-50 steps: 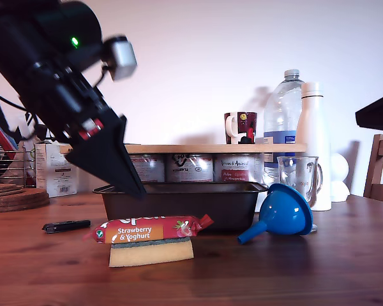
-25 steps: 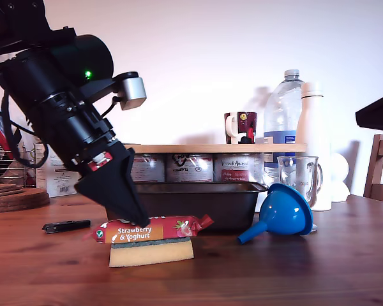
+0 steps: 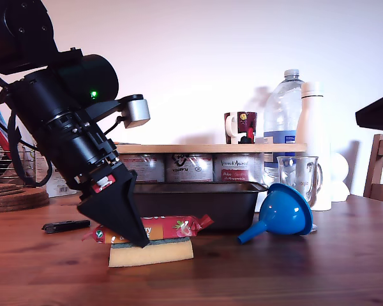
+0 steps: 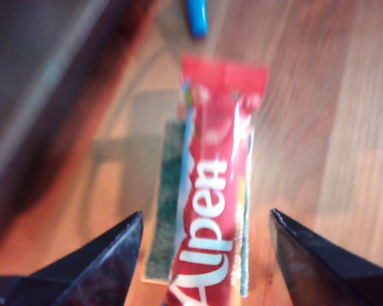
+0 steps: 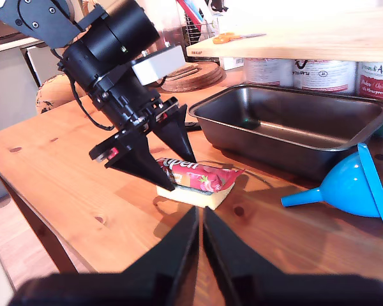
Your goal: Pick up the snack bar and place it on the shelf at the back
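The slim red-orange foil-wrapped snack bar with white lettering is seen lying flat along the top of a yellow sponge with a green scouring layer, which rests on the brown wooden table. The bar is straddled by my first gripper, whose black pointed jaws are spread wide, one on each side of the wrapper; whether they touch it cannot be told. Just behind the bar, a dark rectangular metal baking tin is set on the table. Behind and above the tin, the long light-wood shelf plank is carried on a row of labelled tins. Beside the bar, toward the exterior view's right, a blue plastic funnel lies on its side. My second gripper is held well apart from the bar, near the table's edge, its black jaws pressed almost together with nothing between them.
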